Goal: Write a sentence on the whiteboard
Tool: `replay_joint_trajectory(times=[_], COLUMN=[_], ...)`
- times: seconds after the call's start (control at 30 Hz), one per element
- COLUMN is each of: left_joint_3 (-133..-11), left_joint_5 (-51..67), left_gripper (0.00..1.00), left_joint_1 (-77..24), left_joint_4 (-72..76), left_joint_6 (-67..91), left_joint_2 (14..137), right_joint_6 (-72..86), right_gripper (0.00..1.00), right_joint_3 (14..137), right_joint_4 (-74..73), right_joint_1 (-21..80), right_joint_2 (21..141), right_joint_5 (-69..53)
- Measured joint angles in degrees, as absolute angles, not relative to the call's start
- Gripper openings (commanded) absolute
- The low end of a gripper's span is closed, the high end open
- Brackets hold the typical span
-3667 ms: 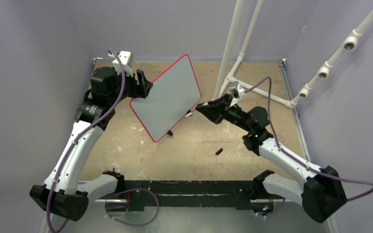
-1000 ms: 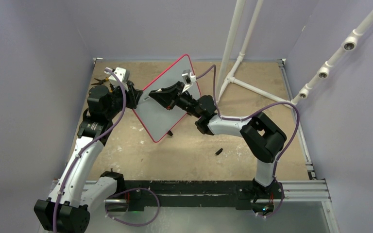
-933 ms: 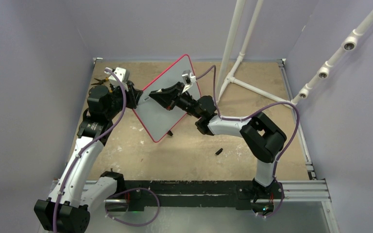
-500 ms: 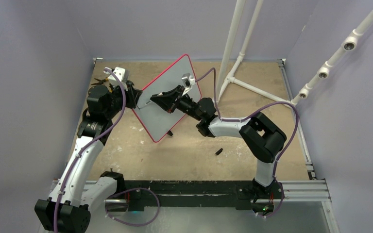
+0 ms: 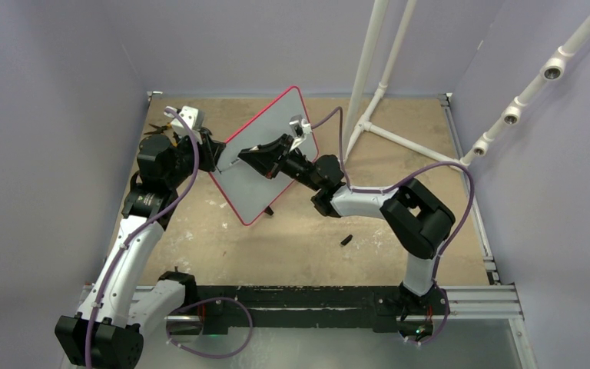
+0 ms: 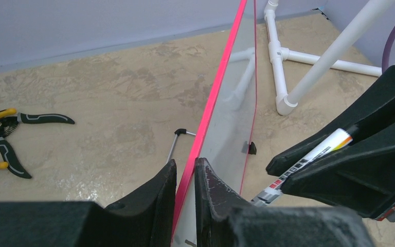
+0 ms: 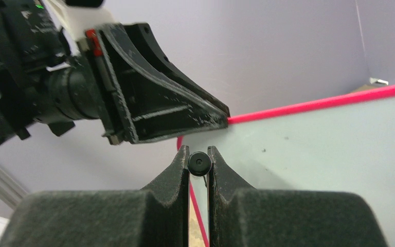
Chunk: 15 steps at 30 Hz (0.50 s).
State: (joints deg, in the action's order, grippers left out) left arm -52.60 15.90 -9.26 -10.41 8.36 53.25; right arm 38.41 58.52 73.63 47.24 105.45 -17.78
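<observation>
2 bent arms (image 5: 140,231) (image 5: 411,219) at tilted whiteboard (image 5: 250,192)

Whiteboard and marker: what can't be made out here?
- Tip of the marker: top view, hidden under the left gripper; left wrist view, behind the left gripper.
- Writing on the whiteboard: top view too small; left wrist view edge-on; right wrist view shows one corner.
- Small black object on the table: top view, too small to identify.

Left arm (image 5: 127,254): stretched forward up the left side. Left gripper (image 6: 185,167): fingers nipped narrow on whiteboard (image 6: 234,113) rim. Right arm (image 5: 419,219): elbow folded, forearm reaching across leftward. Right gripper (image 7: 198,154): pinched tight on marker (image 7: 198,163), pointing toward left gripper.
</observation>
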Motion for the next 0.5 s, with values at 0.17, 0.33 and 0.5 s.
replay_joint_trajectory(times=[0.17, 0.33, 0.5], left_joint_3=[-52.6, -52.6, -52.6], left_joint_5=[16.29, 16.47, 16.6], left_gripper=[0.16, 0.15, 0.15], left_joint_1=[-9.06, -9.06, -9.02], left_joint_4=[-10.37, -10.33, -10.31], left_joint_6=[8.38, 8.38, 8.38], left_joint_2=[53.25, 53.25, 53.25], right_joint_6=[38.83, 39.16, 39.4], right_gripper=[0.0, 0.0, 0.0], right_joint_3=[58.65, 59.9, 61.47], right_joint_4=[75.68, 76.01, 76.18], right_joint_1=[47.24, 47.24, 47.24], right_joint_2=[104.38, 104.75, 105.86], right_joint_5=[-17.78, -17.89, -17.93])
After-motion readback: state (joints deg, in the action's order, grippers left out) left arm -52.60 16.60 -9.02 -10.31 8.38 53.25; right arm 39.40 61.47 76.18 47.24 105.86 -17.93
